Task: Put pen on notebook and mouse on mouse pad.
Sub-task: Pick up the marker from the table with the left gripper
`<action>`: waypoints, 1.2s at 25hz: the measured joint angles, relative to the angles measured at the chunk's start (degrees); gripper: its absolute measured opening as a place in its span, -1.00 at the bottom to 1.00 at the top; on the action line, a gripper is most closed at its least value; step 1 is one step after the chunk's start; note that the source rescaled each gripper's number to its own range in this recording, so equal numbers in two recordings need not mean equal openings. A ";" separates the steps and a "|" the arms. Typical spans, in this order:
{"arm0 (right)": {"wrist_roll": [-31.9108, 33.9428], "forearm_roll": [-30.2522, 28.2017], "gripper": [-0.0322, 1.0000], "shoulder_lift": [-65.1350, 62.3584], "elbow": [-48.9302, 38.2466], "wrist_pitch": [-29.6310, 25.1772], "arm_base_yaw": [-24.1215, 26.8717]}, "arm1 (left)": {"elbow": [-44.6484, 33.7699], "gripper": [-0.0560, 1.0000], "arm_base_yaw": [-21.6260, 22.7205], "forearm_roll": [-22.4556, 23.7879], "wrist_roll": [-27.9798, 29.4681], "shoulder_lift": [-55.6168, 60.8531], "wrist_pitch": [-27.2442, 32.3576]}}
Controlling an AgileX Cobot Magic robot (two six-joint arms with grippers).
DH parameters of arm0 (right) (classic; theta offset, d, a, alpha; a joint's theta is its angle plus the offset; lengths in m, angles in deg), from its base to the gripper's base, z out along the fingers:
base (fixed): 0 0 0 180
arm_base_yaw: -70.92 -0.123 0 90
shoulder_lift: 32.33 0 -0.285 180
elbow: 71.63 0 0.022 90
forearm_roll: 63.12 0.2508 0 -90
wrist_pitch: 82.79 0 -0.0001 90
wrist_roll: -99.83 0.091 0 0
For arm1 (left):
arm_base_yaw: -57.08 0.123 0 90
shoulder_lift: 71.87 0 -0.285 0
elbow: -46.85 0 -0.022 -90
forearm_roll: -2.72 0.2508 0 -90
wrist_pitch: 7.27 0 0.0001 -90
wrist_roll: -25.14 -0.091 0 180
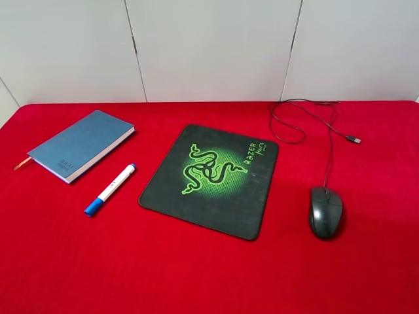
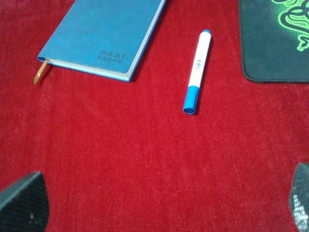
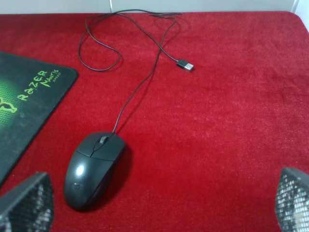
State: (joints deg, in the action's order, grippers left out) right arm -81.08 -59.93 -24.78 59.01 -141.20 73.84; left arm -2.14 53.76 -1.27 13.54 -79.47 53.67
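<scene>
Starting at the left of the high view: the notebook (image 1: 82, 145) sits closed and angled on the red surface (image 1: 196, 275), with its orange ribbon (image 1: 23, 163) poking out of the left end. The pen (image 1: 110, 190) is just beside it on the cloth, not touching, blue end toward the near edge. The left gripper (image 2: 161, 208) hangs over bare cloth near the pen, jaws spread wide and gripping nothing. In the middle the mouse pad (image 1: 211, 180) lies flat and slightly rotated, with only its green logo (image 1: 209, 170) on top. Right of it, apart from the pad's edge, the mouse (image 1: 325, 211) rests on the cloth. Its cable (image 1: 327, 140) loops back toward the wall (image 1: 209, 46) and ends in a loose USB plug (image 1: 353, 139). The right gripper (image 3: 161, 203) is released too, wide apart high above the table, well short of the mouse.
</scene>
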 joint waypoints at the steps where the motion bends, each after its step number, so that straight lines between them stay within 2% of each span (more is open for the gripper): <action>1: 0.00 0.00 0.99 0.00 0.00 0.00 0.00 | 0.00 1.00 0.00 0.00 0.00 0.00 0.00; 20: 0.00 0.00 0.99 0.00 0.00 0.00 0.00 | 0.11 1.00 0.00 0.00 0.85 0.00 0.00; 25: 0.00 0.00 0.99 0.00 0.00 0.00 0.00 | 4.70 1.00 0.00 0.00 0.90 -1.49 0.46; 30: 0.00 0.00 0.99 0.00 0.00 0.00 0.00 | 11.43 1.00 0.00 0.00 0.90 -10.88 0.53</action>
State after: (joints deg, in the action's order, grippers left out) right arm -81.08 -59.93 -24.78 59.01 -141.20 73.84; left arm 9.29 53.76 -1.27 14.44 -90.35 54.20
